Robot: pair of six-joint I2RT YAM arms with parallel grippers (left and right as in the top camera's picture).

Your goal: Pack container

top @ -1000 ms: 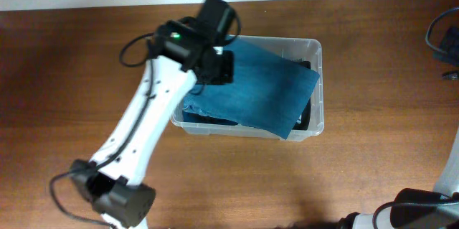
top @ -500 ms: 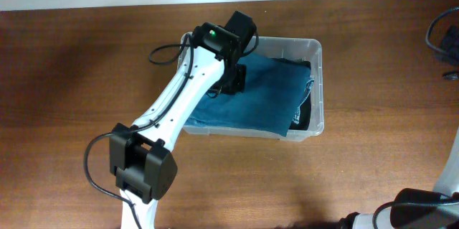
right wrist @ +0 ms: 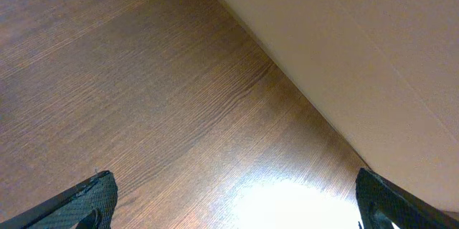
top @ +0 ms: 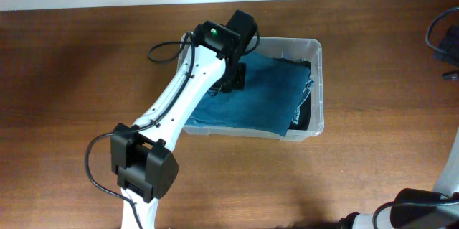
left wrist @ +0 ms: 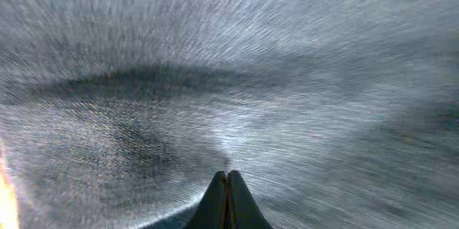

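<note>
Right gripper (right wrist: 233,206): parked at the near right edge of the scene, fingers wide apart and holding nothing; its wrist view shows only bare wood and a pale wall
Surface (top: 373,157): brown wood, with nothing loose in view waiting to be packed
Left arm (top: 172,110): white, reaching from its base at the near left diagonally up to the container
Container (top: 318,85): clear tub standing upright a little far of centre, its long side running left to right
Dark item (top: 303,116): black, tucked against the near right inner corner of the tub and mostly hidden under the cloth
Blue cloth (top: 276,92): denim-like fabric lying inside the tub and covering most of its floor; its near edge lies over the near rim, and the left arm hides the left end
Left gripper (top: 233,78): over the far left part of the tub, tip down on the cloth; in the wrist view its fingers (left wrist: 227,197) are pressed together and the weave fills the frame; whether a fold is pinched between them cannot be told
Cables (top: 443,35): dark loops at the far right edge, well apart from the tub
Progress: judged nearly finished, since the cloth and the dark item are in the tub; what seems left is a last tuck or press and drawing the left arm clear
</note>
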